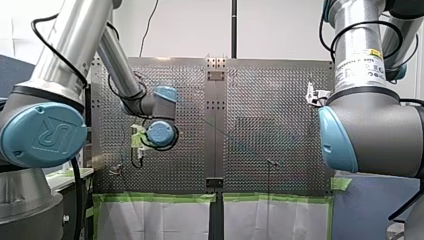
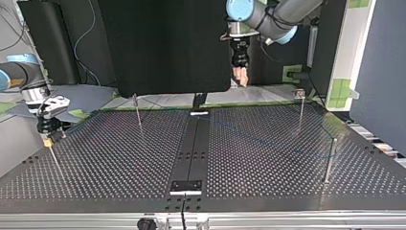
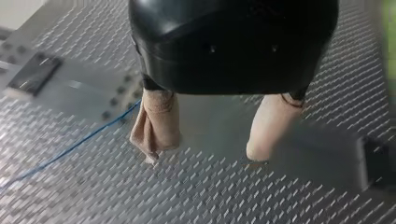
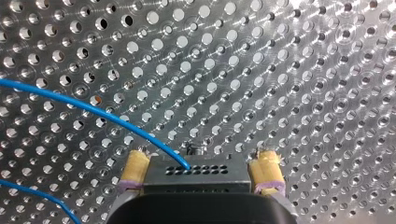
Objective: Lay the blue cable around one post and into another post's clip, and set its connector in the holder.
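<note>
Holding: my right end effector [image 4: 201, 161] clamped on the connector [image 4: 196, 176], blue cable [image 4: 93, 108] leaving it toward ten o'clock across the bench [image 4: 289, 70]. My left end effector [image 3: 204, 155] apart, empty. Advice: carry connector low, leaving slack; posts [image 2: 138, 111] look thin, probably hard to hook.

Showed a table [image 4: 289, 70] of bright bare metal, punched all over with holes. Ran a cable [image 4: 93, 108] sheathed in smooth blue plastic into a matt black plastic connector [image 4: 196, 179]. Wore wrinkled, cloth-like beige pads [image 3: 156, 128] on my left gripper [image 3: 205, 151] beneath a glossy black shell [image 3: 233, 46], rough yellow pads [image 4: 135, 168] on my right gripper [image 4: 201, 161].
</note>
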Controlling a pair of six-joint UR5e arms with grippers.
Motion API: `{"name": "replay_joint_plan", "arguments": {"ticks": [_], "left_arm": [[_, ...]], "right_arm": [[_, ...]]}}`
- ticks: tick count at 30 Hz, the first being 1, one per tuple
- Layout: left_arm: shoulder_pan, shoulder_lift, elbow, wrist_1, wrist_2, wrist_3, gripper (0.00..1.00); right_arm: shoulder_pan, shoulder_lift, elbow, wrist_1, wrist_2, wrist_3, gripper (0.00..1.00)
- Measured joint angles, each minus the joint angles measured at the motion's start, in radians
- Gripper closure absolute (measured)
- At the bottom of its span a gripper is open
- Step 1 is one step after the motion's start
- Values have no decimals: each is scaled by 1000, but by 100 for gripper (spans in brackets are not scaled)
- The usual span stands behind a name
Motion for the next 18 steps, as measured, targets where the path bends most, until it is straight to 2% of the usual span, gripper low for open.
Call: {"name": "replay_joint_plan", "arguments": {"ticks": [9,18], "left_arm": [[-78,-13,-2,5,68,78,0],[-151,-13,-4,-11,19,151,0]], "right_arm": [[0,0,0,0,0,0,2],[0,0,0,0,0,0,2]]}}
